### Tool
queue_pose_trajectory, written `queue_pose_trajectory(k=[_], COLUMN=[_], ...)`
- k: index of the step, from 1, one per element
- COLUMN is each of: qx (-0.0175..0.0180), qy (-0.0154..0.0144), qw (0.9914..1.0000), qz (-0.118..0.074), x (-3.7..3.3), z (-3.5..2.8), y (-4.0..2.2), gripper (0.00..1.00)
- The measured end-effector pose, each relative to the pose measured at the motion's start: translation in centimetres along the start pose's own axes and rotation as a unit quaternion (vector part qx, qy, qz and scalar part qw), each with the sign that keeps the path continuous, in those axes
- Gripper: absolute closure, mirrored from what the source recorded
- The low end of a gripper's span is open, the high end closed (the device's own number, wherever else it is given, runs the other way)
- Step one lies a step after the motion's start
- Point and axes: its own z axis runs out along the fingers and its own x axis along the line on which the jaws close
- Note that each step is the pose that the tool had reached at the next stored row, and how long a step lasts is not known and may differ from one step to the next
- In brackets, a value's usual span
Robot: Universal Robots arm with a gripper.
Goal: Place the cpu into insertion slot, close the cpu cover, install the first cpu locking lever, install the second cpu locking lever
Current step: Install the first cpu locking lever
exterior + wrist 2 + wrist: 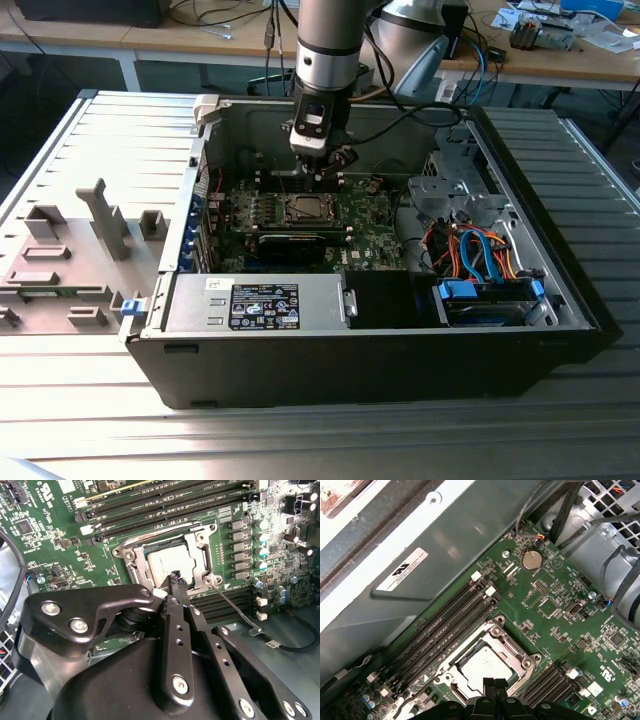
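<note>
Silver-grey cpu (pixel 167 562) lies beneath the flat cpu cover (pixel 196 555); my tool (pixel 322 170), pinched closed on nothing, hangs at its twelve o'clock in the exterior view.

Arm (pixel 328 50) upright, gripper (pixel 494 683) closed, pointing straight down

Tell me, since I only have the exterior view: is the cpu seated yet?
Observer: Yes. In both wrist views the cpu lies flat in place, silver top up.
Operator: And the cover?
Observer: In the second wrist view the cover lies down around the cpu and frames it.
Operator: Any lever latched?
Observer: In that view, one lever angles away from the cover's corner and is not tucked along it.
</note>
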Motion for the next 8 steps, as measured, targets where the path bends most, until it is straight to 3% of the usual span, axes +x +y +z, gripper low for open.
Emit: queue_pose_trajectory(k=[8], qx=[0.0003], qy=[-0.0007], qw=[0.99963], qz=[-0.027], x=[0.0], z=[0.0], y=[0.0], gripper=[0.89])
